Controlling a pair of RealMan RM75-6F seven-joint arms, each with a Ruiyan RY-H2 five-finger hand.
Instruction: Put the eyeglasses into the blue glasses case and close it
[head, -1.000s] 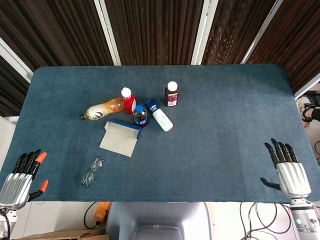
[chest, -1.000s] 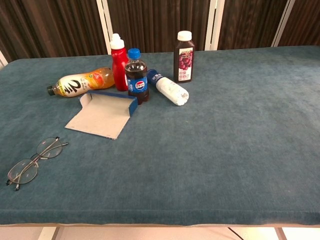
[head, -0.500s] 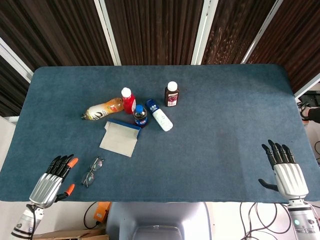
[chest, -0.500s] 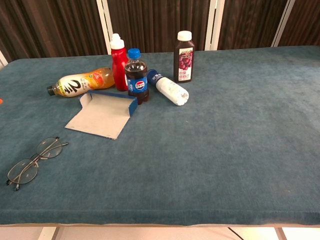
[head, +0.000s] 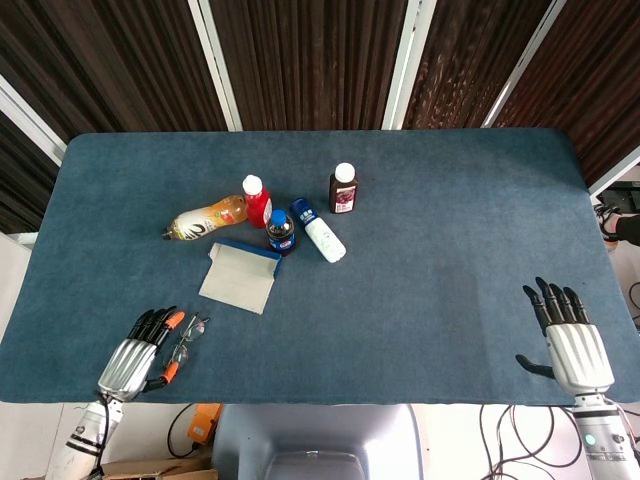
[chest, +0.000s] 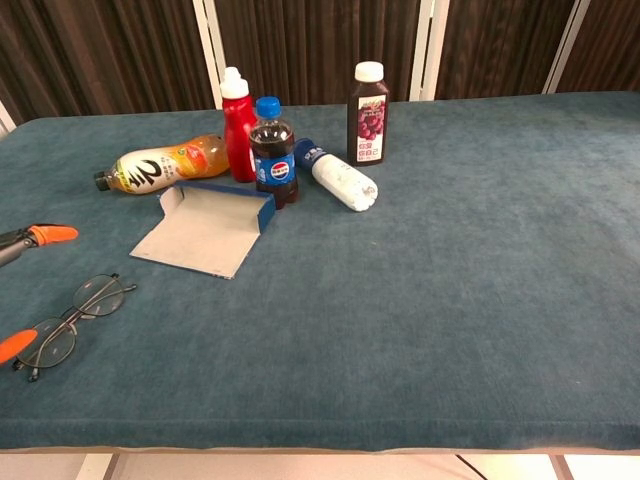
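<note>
Left hand (head: 140, 355) cut off chest view, by eyeglasses (head: 184, 340).

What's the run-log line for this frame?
left hand: open, beside eyeglasses, no grasp | right hand: open, idle at near right edge | blue glasses case: open, empty

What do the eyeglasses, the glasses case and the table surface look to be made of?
Eyeglasses: thin wire frame, probably metal, with clear lenses; the tabletop shows through them. Glasses case: lies partly unfolded, blue outside with a pale grey matte lining, likely stiff board under a faux-leather or fabric skin; the exact material is unclear. Table: covered in teal fabric with a soft, napped, felt-like texture, no gloss.
</note>
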